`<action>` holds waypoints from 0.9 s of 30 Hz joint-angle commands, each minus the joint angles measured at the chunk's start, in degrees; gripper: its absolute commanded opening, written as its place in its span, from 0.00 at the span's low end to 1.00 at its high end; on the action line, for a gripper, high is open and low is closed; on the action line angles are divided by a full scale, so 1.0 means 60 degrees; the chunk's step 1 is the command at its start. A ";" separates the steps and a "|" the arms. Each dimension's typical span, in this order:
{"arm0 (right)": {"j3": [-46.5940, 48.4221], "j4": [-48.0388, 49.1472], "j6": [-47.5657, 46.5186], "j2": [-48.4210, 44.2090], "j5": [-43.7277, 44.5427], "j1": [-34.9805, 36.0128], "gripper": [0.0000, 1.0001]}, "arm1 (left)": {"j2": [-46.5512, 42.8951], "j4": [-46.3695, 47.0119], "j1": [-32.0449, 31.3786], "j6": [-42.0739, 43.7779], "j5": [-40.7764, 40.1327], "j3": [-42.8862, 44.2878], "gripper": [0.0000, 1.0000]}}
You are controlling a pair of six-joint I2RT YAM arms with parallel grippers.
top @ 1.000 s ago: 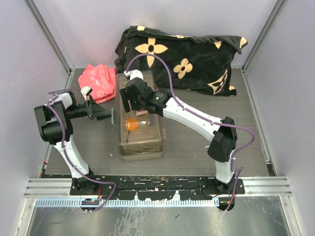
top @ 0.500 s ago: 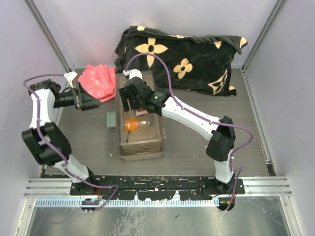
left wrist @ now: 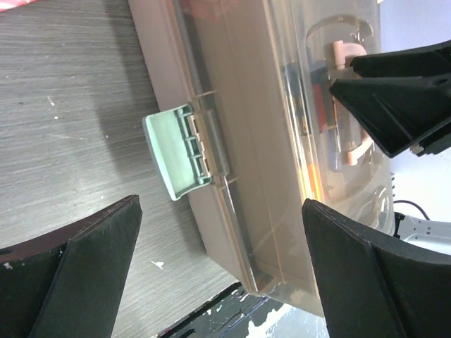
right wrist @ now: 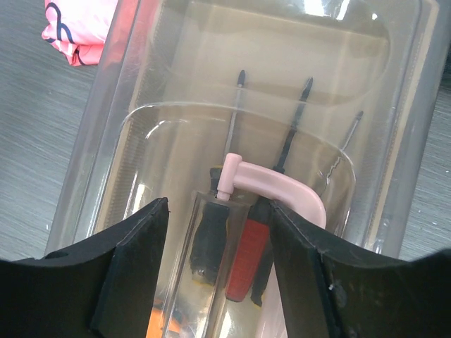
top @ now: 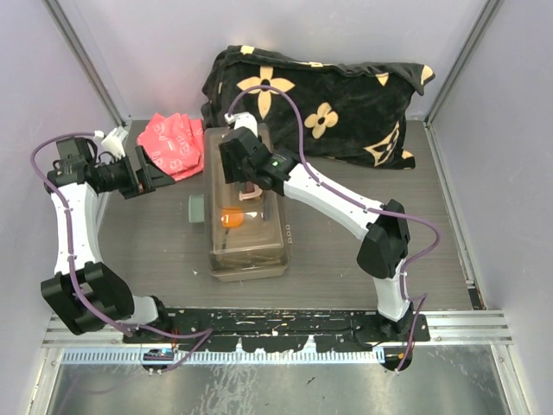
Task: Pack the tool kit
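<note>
The large translucent grey-brown plastic toolbox (top: 251, 242) lies lid-shut mid-table, the right gripper (right wrist: 217, 208) part-open astride its cream handle (right wrist: 271, 186), probably to steady it, while the left gripper (left wrist: 220, 205), wide and empty, faces the pale green latch (left wrist: 173, 155) (flipped out leftward), seemingly to snap it.

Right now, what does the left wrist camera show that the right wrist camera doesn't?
Only the left wrist view shows the green latch, swung out from the side of the toolbox. Only the right wrist view shows three screwdriver shafts with their tips, seen through the clear lid. Both show the toolbox and its cream handle.
</note>
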 commanded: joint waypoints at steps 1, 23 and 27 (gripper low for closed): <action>-0.1089 -0.0539 -0.0018 0.0356 0.0406 -0.0712 0.64 | -0.0817 0.0483 -0.0047 -0.0078 -0.0487 -0.0151 0.98; -0.1457 0.0192 -0.0909 0.1014 -0.0262 -0.1981 0.63 | -0.0819 0.4993 -0.0601 -0.1727 -0.3647 -0.3492 0.98; -0.1408 0.0224 -0.0975 0.0952 -0.0303 -0.1988 0.64 | -0.2058 0.4855 -0.1015 -0.1521 -0.5050 -0.3068 0.98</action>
